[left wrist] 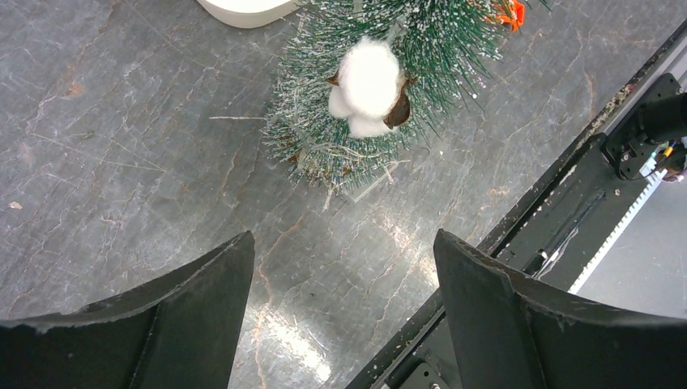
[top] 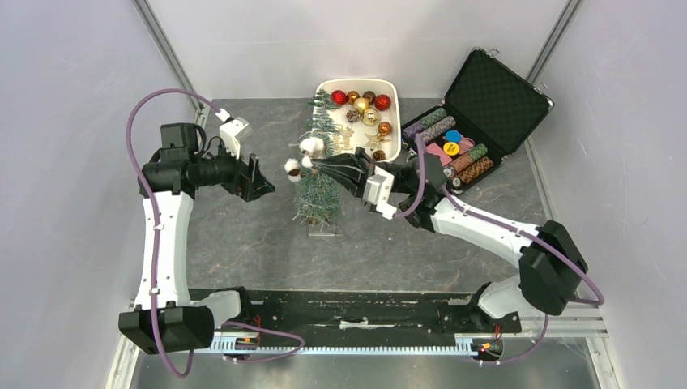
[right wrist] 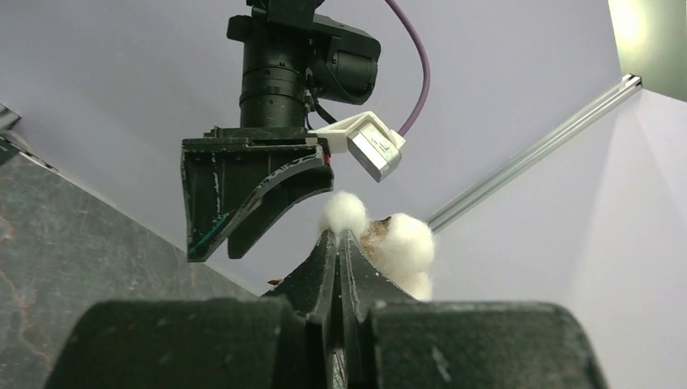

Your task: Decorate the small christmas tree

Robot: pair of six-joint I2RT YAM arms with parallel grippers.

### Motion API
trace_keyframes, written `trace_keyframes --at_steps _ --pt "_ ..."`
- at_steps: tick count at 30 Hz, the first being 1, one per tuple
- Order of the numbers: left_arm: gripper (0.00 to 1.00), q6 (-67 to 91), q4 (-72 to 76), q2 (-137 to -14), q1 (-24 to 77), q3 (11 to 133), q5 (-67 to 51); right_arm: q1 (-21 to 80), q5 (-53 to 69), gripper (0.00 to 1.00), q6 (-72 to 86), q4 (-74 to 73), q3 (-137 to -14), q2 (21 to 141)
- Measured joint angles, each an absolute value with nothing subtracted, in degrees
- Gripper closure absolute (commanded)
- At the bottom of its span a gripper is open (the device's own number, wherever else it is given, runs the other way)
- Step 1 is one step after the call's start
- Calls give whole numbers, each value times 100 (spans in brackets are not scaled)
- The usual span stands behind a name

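On the grey table (top: pixel 243 235): one small christmas tree (top: pixel 318 194), two cotton bolls, one white tray (top: pixel 390 84), one open black case (top: pixel 498 93). Above it: two grippers.

Stands on its clear square base (top: pixel 324 231) near mid-table, between the two grippers and just in front of the tray. Long axis upright; in the top view runs from the base at the near end to the tip at the far end, pointing toward the tray.

Left gripper (top: pixel 259 180) (left wrist: pixel 344 300): fingers spread wide, grasping nothing, well apart from the tree on its left side.

Right gripper (top: pixel 311 164) (right wrist: pixel 339 243): reaches across the tree from the right, fingers pressed tight together, pinching the first cotton boll (top: pixel 292 168) (right wrist: pixel 405 243) at the tips, off the tree's left flank around mid-height.

Lower, at the tree's left side and near the first: the second cotton boll (top: pixel 312 147).

In the tray: two red baubles (top: pixel 339 97) among gold and copper ones. In the case: rolls of poker chips (top: pixel 466 162).
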State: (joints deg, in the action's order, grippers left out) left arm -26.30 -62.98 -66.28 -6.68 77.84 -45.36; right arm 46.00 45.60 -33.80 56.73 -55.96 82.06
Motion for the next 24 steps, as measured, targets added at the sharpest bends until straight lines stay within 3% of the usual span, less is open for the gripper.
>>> trace_keyframes --at_steps 14,24 --pt "20 -2624 -6632 -6702 -528 8394 -4995 4602 4501 100 -4462 4939 -5896 8702" --pt "19 -2049 -6460 -6698 764 9067 -5144 4602 4466 100 -4770 4587 -5907 8720"
